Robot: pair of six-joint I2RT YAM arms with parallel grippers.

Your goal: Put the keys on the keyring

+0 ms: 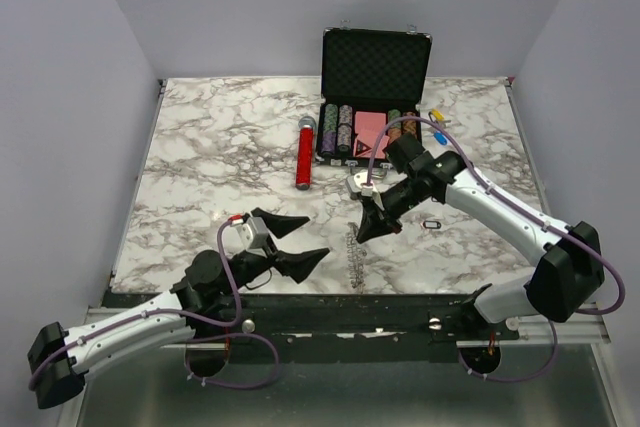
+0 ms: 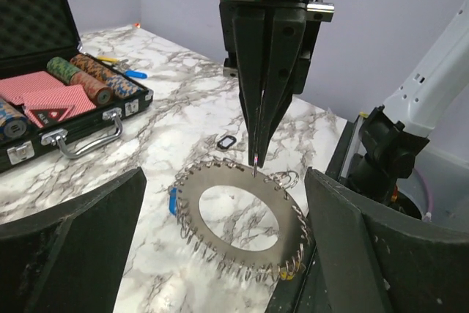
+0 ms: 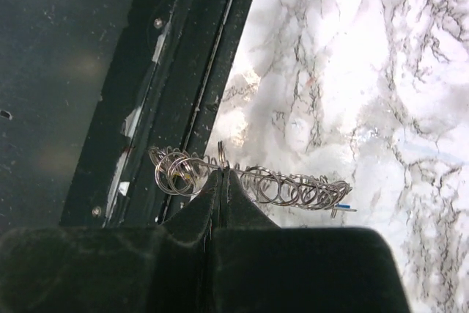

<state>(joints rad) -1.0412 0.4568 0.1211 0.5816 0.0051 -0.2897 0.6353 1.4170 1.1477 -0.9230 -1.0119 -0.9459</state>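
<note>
The keyring [image 2: 192, 197] is a wide flat metal ring edged with many small split rings. It stands tilted on its edge near the table's front edge, and shows edge-on from above [image 1: 352, 257] and in the right wrist view [image 3: 293, 185]. My right gripper [image 2: 256, 159] [image 1: 362, 235] [image 3: 220, 175] is shut on its upper rim. My left gripper [image 2: 226, 181] [image 1: 315, 236] is wide open, both fingers to the left of the keyring, touching nothing. A small dark oblong tag [image 1: 432, 223] [image 2: 226, 141] lies on the marble beyond the ring; its key is too small to make out.
An open black case [image 1: 375, 97] [image 2: 44, 93] of poker chips and cards stands at the back. A red cylinder [image 1: 304, 152] lies to its left. A tool with blue and yellow handles lies right of the case. The black front rail [image 3: 183, 71] runs just in front of the keyring.
</note>
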